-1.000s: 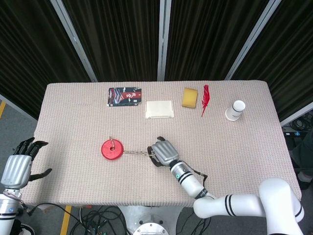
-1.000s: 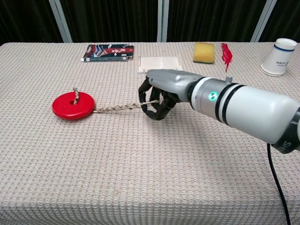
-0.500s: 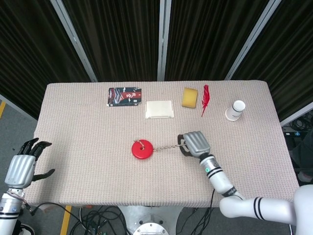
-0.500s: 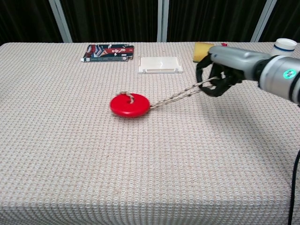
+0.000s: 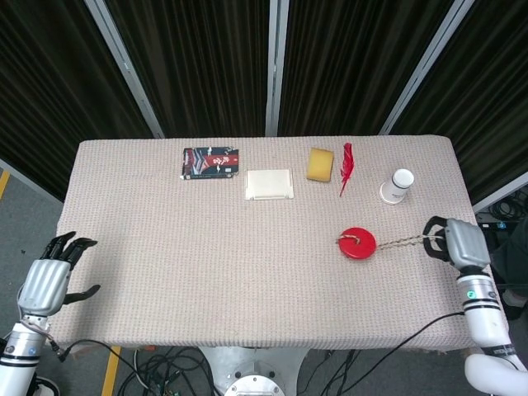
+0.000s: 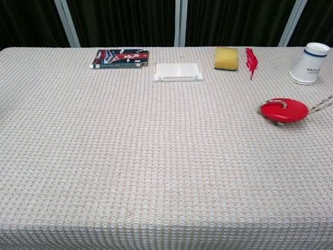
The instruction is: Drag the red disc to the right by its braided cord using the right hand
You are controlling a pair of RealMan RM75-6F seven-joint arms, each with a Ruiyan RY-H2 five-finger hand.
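Red disc [image 5: 356, 245] lay flat, round, glossy, at right of frame on woven surface [image 5: 206, 247]. Braided cord [image 5: 403, 242] ran taut to right hand [image 5: 454, 242], fingers curled on it. Left hand [image 5: 51, 276] lower left, fingers apart, holding nothing.

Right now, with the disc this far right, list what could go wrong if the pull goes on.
1. The right hand grips the braided cord at the table's right edge; further pulling could drag the red disc off the table.
2. The paper cup stands just beyond the disc; a drift that way might knock it over.
3. The cord looks taut, so a jerk may flip the disc.
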